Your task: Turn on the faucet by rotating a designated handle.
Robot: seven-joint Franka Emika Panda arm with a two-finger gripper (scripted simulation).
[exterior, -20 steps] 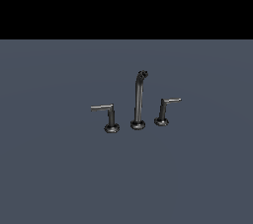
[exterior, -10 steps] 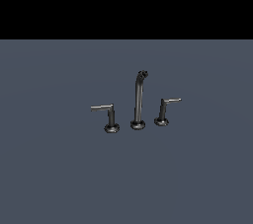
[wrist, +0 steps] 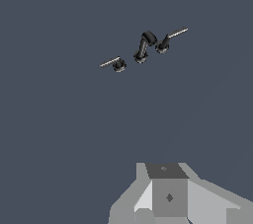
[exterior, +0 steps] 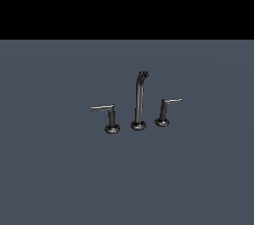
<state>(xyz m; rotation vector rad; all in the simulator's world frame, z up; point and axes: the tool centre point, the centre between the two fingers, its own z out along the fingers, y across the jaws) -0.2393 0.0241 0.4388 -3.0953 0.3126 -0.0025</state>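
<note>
Standing on the grey table (exterior: 59, 179), the faucet (exterior: 139, 101) has its spout between two levered posts. The handle (exterior: 110, 116), with the longer lever, is at the exterior view's left. The fingers (wrist: 168, 196) hover well apart from it; I cannot tell their spread.

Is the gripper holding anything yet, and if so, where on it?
Nothing is held. In the wrist view the gripper is far from the faucet, and the long-lever handle stands untouched; the exterior view shows no arm near it.
</note>
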